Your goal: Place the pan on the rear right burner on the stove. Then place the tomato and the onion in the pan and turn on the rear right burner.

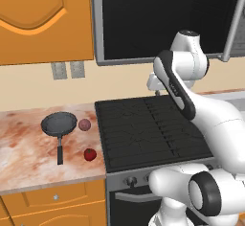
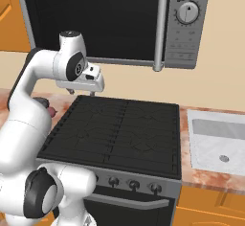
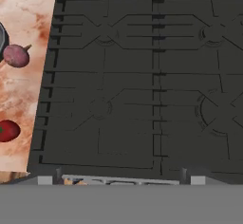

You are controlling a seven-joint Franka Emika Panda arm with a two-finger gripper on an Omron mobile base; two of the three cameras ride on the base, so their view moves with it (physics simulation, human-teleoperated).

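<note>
Even, bright, diffuse light is rendered throughout, with no clear source direction. Only faint shadows are cast beside the pan (image 1: 59, 124) on the counter (image 1: 28, 148). Soft highlights are seen on the white arm. Mild softness is noted; no edge distortion.

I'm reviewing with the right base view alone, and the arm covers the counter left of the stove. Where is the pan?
Observer: In the left base view the pan lies on the counter left of the stove, empty, with its handle pointing toward the front edge.
Operator: And the two vegetables?
Observer: The onion sits just right of the pan's rim. The tomato is nearer the front edge. Both are on the counter.
Operator: Is anything held?
Observer: No. The hand view looks down on bare grates, and the gripper is open with nothing between its fingers.
</note>
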